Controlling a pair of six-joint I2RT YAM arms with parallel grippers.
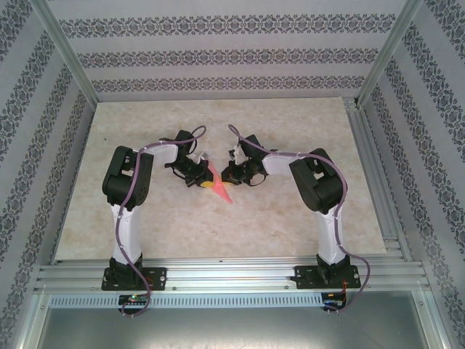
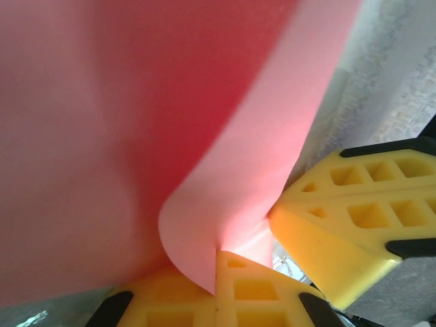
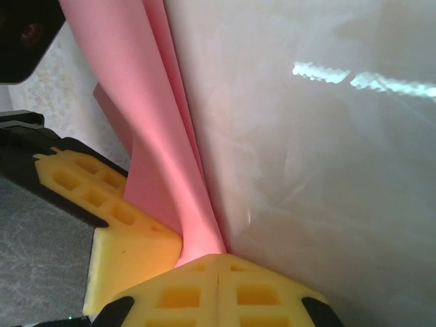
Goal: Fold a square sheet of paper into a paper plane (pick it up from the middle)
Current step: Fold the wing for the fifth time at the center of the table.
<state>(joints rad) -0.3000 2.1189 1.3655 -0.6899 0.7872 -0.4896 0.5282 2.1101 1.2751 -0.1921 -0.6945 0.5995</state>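
Since the paper (image 1: 222,190) already hangs as a narrow, layered wedge with its tip toward five o'clock, the folding looks well along; the wing creases probably remain to be done. It is held over the middle of the table (image 1: 305,218), pinched from nine o'clock by the left gripper (image 1: 207,182) and from three o'clock by the right gripper (image 1: 227,177), both clamped tight on it.

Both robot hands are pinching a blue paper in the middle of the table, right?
Not blue. The paper is pink-red, as the top external view shows. The left gripper and right gripper are both pinching it in the middle of the table.
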